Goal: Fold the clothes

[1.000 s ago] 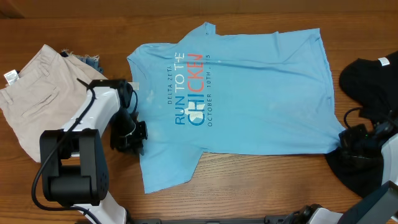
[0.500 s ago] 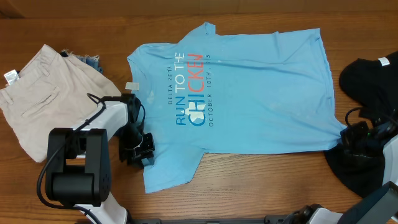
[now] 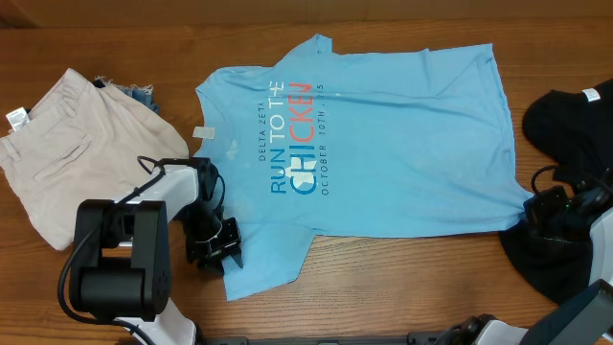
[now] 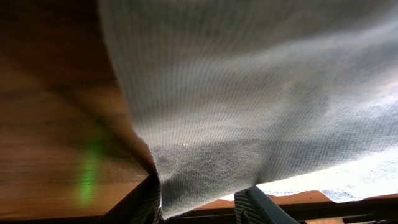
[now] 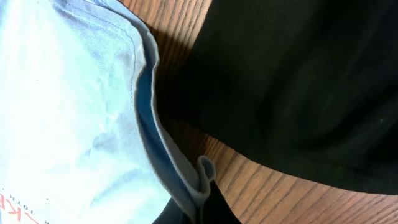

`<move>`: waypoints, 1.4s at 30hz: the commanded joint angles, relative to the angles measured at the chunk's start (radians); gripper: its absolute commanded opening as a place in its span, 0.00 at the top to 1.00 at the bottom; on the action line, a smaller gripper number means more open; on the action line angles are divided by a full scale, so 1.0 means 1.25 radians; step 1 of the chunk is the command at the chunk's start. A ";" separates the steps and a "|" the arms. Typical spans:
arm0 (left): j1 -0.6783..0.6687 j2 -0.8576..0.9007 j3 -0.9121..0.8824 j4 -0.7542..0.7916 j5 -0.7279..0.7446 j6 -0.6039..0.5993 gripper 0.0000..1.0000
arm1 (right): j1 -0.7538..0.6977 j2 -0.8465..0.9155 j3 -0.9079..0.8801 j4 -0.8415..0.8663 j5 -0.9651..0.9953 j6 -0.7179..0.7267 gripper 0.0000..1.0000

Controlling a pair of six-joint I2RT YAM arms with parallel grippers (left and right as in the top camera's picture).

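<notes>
Far left on the wooden desk lies a folded beige garment with a white tag, and a scrap of frayed denim shows at its upper edge. Just right of it, the left end effector is down at the outer edge of the near sleeve of the light blue T-shirt. In the left wrist view its 2 fingers stand partly apart, with the sleeve cloth draped between them and not visibly pinched. The light blue T-shirt lies spread flat at the centre of the desk, printed side up, neck to the left and hem to the right. Its chest lettering in blue, white and red runs sideways across the overhead view. A small white label sits at the neck opening. At the shirt's near right hem corner is the right end effector, closed tight on a small fold of the blue hem, as the right wrist view shows. At the far right, the black T-shirt lies bunched at the desk edge, partly out of frame, a white neck label showing. Its cloth lies just beside the blue hem, with bare wood between them in the right wrist view.
</notes>
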State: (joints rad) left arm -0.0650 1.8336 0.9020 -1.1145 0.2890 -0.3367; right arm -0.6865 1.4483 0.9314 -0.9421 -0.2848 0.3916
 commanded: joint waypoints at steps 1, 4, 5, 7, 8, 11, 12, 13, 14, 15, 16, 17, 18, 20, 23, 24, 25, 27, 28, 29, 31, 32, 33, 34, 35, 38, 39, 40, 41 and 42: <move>-0.017 0.002 -0.020 0.029 0.000 -0.004 0.67 | -0.002 -0.019 0.027 0.004 -0.004 -0.006 0.96; -0.021 0.002 -0.019 0.035 0.000 -0.004 0.95 | -0.002 -0.019 0.027 0.004 -0.004 -0.006 0.96; -0.021 0.002 -0.019 0.035 0.000 -0.003 0.96 | -0.002 -0.019 0.027 0.004 -0.004 -0.006 0.96; -0.021 0.001 -0.018 0.033 0.000 -0.004 0.96 | -0.002 -0.019 0.027 0.005 -0.004 -0.006 0.96; -0.021 -0.004 -0.018 0.032 0.000 -0.004 0.96 | -0.002 -0.019 0.027 0.005 -0.004 -0.006 0.96; -0.021 -0.044 -0.007 0.019 0.002 -0.003 0.96 | -0.002 -0.019 0.027 0.008 -0.011 -0.020 0.96; -0.021 -0.062 -0.002 0.016 0.004 -0.002 0.96 | -0.002 -0.019 0.027 0.011 -0.025 -0.035 0.96; -0.021 -0.089 0.007 0.013 0.009 0.004 0.96 | -0.002 -0.019 0.027 0.016 -0.053 -0.052 0.96; -0.020 -0.118 0.017 0.013 0.025 0.020 0.96 | -0.002 -0.019 0.027 0.020 -0.085 -0.069 0.96; -0.020 -0.151 0.029 0.013 0.042 0.035 0.96 | -0.002 -0.019 0.028 0.023 -0.125 -0.096 0.96; -0.020 -0.192 0.046 0.013 0.059 0.049 0.96 | -0.002 -0.019 0.034 0.022 -0.162 -0.127 0.96; -0.020 -0.226 0.063 0.013 0.063 0.059 0.96 | -0.002 -0.019 0.040 0.017 -0.174 -0.132 0.96; -0.020 -0.258 0.080 0.013 0.062 0.061 0.96 | -0.002 -0.019 0.049 0.009 -0.176 -0.131 0.96; -0.020 -0.318 0.117 0.014 0.062 0.069 0.96 | -0.002 -0.019 0.070 -0.009 -0.186 -0.132 0.96; -0.020 -0.384 0.170 0.028 0.056 0.082 0.96 | -0.002 -0.019 0.096 -0.016 -0.246 -0.149 0.96; -0.020 -0.397 0.186 0.034 0.056 0.085 0.96 | -0.002 -0.019 0.104 -0.014 -0.272 -0.153 0.96; -0.020 -0.407 0.201 0.038 0.051 0.089 0.96 | -0.002 -0.019 0.108 -0.009 -0.292 -0.153 0.96; -0.020 -0.411 0.232 0.041 0.035 0.090 0.96 | -0.002 -0.019 0.110 0.014 -0.333 -0.152 0.96; -0.020 -0.409 0.241 0.045 0.027 0.090 0.96 | -0.002 -0.018 0.110 0.026 -0.346 -0.145 0.96; -0.020 -0.409 0.246 0.052 0.016 0.090 0.96 | -0.002 -0.018 0.110 0.040 -0.359 -0.141 0.96; -0.020 -0.409 0.249 0.083 -0.004 0.086 0.96 | -0.002 -0.018 0.110 0.103 -0.406 -0.118 0.96; -0.020 -0.409 0.249 0.101 -0.013 0.077 0.96 | -0.002 -0.018 0.110 0.128 -0.417 -0.097 0.96; -0.020 -0.407 0.249 0.114 -0.018 0.071 0.96 | -0.002 -0.018 0.110 0.148 -0.420 -0.079 0.96; -0.020 -0.405 0.249 0.134 -0.025 0.069 0.95 | -0.002 -0.017 0.110 0.184 -0.420 -0.052 0.96; -0.020 -0.403 0.249 0.144 -0.031 0.069 0.95 | -0.001 -0.017 0.110 0.203 -0.420 -0.034 0.96; -0.020 -0.391 0.249 0.172 -0.058 0.068 0.95 | 0.015 -0.013 0.110 0.286 -0.420 0.022 0.96; -0.020 -0.385 0.249 0.179 -0.067 0.068 0.95 | 0.022 -0.011 0.110 0.305 -0.420 0.032 0.96; -0.020 -0.379 0.249 0.182 -0.078 0.068 0.96 | 0.031 -0.009 0.110 0.324 -0.420 0.043 0.96; -0.020 -0.374 0.249 0.187 -0.086 0.068 0.96 | 0.040 -0.008 0.110 0.340 -0.420 0.044 0.96; -0.020 -0.368 0.249 0.191 -0.092 0.068 0.96 | 0.052 -0.004 0.110 0.357 -0.417 0.047 0.96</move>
State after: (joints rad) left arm -0.0856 1.3434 1.1919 -0.8906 0.2344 -0.2543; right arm -0.6624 1.4483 1.0462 -0.5385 -0.7856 0.3897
